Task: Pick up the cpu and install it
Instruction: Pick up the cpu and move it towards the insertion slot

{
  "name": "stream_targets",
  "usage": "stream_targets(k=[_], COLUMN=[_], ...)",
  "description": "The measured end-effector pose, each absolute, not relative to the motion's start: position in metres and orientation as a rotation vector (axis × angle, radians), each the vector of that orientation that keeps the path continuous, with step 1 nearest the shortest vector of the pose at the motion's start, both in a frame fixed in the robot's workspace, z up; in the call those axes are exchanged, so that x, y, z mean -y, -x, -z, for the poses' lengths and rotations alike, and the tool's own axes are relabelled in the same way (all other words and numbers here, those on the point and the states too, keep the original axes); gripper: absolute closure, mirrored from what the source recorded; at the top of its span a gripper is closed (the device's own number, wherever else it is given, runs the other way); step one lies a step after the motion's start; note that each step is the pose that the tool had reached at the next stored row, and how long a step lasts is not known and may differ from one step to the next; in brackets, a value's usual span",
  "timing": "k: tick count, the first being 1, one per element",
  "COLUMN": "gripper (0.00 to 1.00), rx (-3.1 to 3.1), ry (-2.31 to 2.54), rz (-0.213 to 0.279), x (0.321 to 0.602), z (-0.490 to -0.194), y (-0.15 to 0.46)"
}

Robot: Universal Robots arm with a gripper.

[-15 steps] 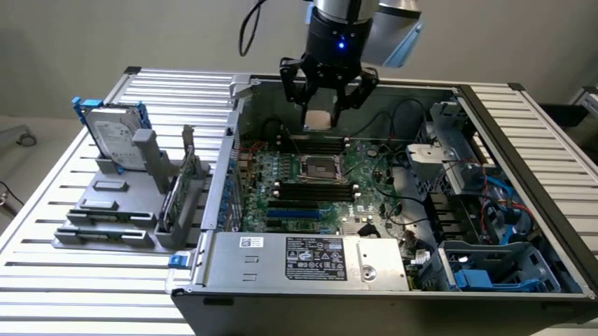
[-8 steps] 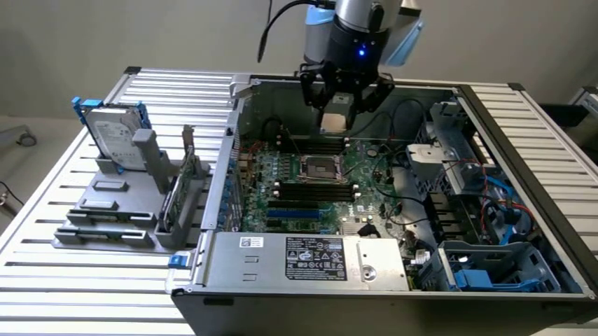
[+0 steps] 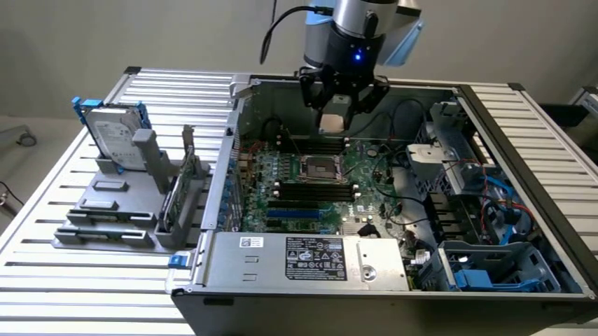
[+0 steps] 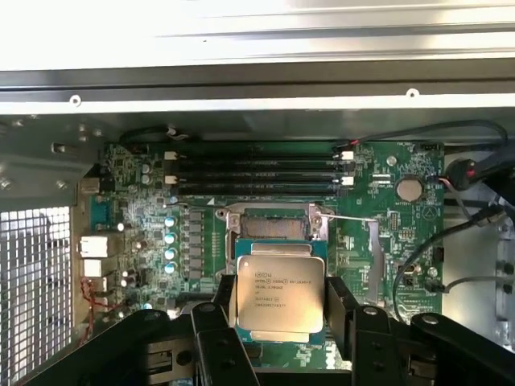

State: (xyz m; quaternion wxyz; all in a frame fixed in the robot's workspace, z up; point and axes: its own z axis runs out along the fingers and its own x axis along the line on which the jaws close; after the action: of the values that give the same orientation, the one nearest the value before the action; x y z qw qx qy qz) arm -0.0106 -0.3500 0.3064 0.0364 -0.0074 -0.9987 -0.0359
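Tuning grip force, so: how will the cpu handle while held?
The cpu looks a stiff, flat plate, so it probably won't flex. Its smooth metal lid and thin edges may slip between the fingers. It's likely light, yet fragile if it drops onto the socket.

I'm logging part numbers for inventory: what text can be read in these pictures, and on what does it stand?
"XEON", likely, on the second line of the cpu lid; its other lines are too blurred to read.
Too small to read: the print on the power supply label.
Too small to read: the hard drive label.
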Motion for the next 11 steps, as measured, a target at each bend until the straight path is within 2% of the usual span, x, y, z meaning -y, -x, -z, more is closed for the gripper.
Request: stream_targets(k=[11], gripper=[0.46], rx=[3.066], ry=[0.023], rz=[0.108], x=[0.347], z=[-0.293], y=[0.013])
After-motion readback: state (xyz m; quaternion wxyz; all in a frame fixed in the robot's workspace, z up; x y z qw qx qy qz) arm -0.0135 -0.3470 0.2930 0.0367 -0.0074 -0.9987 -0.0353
